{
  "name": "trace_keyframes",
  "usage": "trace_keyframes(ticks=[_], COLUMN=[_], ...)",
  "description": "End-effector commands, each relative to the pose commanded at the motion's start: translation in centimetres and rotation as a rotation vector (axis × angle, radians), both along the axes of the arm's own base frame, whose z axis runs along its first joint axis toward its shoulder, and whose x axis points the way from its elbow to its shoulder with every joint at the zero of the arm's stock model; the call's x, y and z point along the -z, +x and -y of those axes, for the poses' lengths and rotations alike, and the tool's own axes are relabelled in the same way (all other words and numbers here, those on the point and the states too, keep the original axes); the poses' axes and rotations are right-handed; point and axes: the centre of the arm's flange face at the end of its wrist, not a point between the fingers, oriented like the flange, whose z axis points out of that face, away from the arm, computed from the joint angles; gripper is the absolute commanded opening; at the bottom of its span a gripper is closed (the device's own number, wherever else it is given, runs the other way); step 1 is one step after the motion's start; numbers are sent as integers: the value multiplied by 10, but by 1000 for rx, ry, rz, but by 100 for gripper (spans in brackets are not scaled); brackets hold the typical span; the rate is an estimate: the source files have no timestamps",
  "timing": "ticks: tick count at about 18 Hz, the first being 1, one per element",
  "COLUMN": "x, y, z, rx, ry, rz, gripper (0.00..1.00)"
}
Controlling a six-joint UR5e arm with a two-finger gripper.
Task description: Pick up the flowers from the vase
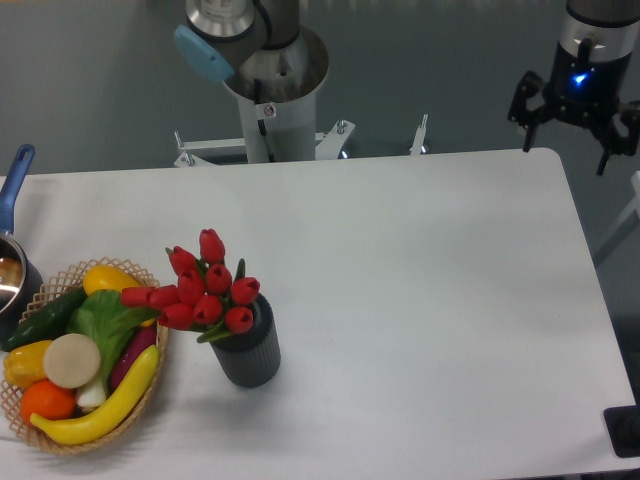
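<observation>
The flowers (205, 287), a bunch of red tulip buds with green leaves, stand in the vase (248, 348), a short dark grey ribbed cylinder on the left half of the white table. The bunch leans out to the left over the vase's mouth. My gripper (568, 128) hangs at the top right, above the table's far right corner, far from the flowers. Its black fingers (524, 108) stand apart and nothing is between them.
A wicker basket (140, 268) with fruit and vegetables sits just left of the vase. A blue-handled metal pot (12, 262) is at the left edge. The arm's base (272, 95) stands behind the table's far edge. A dark object (626, 432) is at the bottom right.
</observation>
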Motion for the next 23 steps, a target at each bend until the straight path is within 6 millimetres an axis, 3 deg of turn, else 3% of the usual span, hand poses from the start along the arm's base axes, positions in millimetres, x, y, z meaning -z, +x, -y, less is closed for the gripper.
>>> trace_keyframes(ticks=[6, 8, 14, 21, 23], x=[7, 16, 52, 74, 79], y=[3, -4, 3, 9, 25], z=[-10, -15, -24, -49, -74], rx=[15, 6, -70, -144, -103], ry=[17, 82, 223, 398, 394], rz=[17, 29, 31, 168, 189], gripper=[100, 100, 100, 100, 100])
